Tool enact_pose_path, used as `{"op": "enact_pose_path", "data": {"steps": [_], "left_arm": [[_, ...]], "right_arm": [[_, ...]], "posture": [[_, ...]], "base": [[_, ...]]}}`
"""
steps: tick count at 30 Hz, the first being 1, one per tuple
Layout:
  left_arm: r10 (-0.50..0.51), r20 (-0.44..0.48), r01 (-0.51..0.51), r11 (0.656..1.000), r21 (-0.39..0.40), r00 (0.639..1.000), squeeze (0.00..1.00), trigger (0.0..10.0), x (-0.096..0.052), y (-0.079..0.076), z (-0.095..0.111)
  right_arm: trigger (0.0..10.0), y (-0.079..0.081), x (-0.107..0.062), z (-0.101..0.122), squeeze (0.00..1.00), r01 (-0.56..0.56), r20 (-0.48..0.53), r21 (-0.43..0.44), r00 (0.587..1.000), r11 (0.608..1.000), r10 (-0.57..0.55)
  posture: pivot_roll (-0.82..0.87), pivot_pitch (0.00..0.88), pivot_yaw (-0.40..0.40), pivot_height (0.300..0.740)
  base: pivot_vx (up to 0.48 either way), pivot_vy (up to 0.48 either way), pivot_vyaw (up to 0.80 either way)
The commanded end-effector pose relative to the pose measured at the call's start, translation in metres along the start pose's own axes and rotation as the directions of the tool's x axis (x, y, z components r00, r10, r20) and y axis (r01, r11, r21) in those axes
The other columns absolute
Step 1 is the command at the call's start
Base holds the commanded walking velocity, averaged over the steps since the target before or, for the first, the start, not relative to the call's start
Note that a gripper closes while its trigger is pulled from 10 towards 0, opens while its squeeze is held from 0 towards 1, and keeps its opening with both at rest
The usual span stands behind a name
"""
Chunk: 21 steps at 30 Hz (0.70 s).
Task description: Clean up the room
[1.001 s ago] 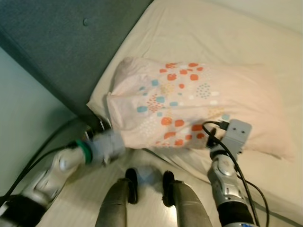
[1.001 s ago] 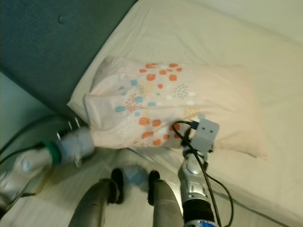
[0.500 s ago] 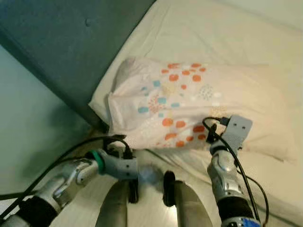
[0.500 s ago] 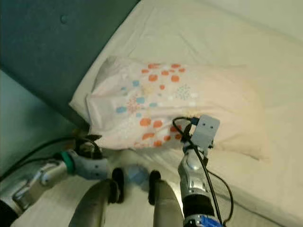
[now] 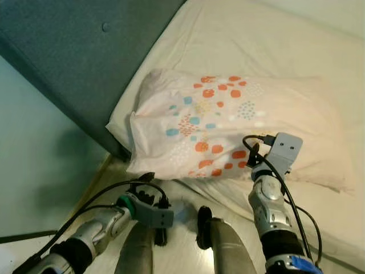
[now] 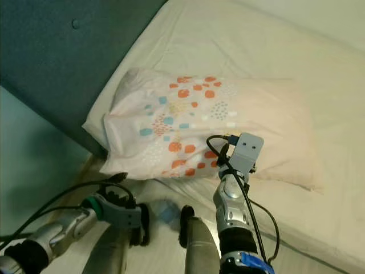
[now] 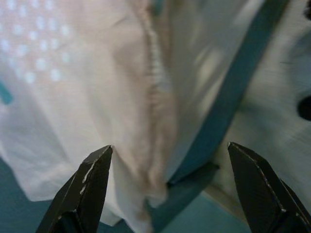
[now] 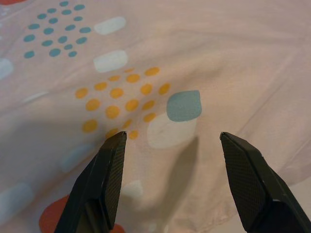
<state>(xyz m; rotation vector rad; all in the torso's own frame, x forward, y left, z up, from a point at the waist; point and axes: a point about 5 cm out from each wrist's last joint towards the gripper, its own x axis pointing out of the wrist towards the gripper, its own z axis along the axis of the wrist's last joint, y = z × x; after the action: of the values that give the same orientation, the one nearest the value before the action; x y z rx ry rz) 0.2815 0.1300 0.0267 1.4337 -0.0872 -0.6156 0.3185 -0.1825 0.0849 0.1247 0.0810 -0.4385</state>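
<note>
A cream pillow (image 5: 239,120) printed with orange and blue dots lies on the bed, at the headboard end. My left gripper (image 7: 170,145) is open and points at the pillow's seamed corner (image 7: 155,121) from a short way off, touching nothing. The left arm (image 5: 114,220) sits low beside my legs, below the bed's edge. In the right wrist view my right gripper (image 8: 172,136) is open just above the pillow's patterned cloth (image 8: 146,97). The right arm (image 5: 271,194) reaches up to the pillow's near edge.
A teal padded headboard (image 5: 85,51) runs along the left of the bed. The cream sheet (image 5: 274,40) stretches away to the right. My own legs (image 5: 222,248) stand on pale floor close to the bed's corner. Black cables (image 5: 85,200) trail from the left arm.
The left arm has drawn back from the pillow's left corner and dropped down beside my legs. The right arm has barely shifted, and the pillow lies as before.
</note>
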Motion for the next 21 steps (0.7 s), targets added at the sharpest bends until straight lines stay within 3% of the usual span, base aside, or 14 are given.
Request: {"op": "enact_pose_path", "data": {"steps": [1,6,21], "left_arm": [[-0.024,-0.011,0.024,1.0,0.003,1.0,0.0,10.0,-0.004,-0.013,0.001],[0.166,-0.15,-0.165,0.986,0.016,0.975,0.0,10.0,0.015,0.008,-0.011],[0.081,-0.19,-0.079,0.997,0.018,0.978,0.0,10.0,0.009,-0.014,-0.017]], "right_arm": [[10.0,-0.005,-0.004,-0.013,0.0,0.016,-0.046,-0.003,0.999,1.0,-0.016],[10.0,-0.005,-0.004,-0.011,0.0,0.014,-0.038,-0.001,0.999,1.0,-0.014],[10.0,-0.006,-0.004,-0.011,0.0,0.016,-0.038,-0.001,0.999,1.0,-0.016]], "posture": [[-0.02,0.332,0.05,0.74],[-0.03,0.343,0.048,0.74],[-0.04,0.354,0.049,0.74]], "base": [[0.0,0.0,0.0],[0.0,0.0,0.0],[0.0,0.0,0.0]]}}
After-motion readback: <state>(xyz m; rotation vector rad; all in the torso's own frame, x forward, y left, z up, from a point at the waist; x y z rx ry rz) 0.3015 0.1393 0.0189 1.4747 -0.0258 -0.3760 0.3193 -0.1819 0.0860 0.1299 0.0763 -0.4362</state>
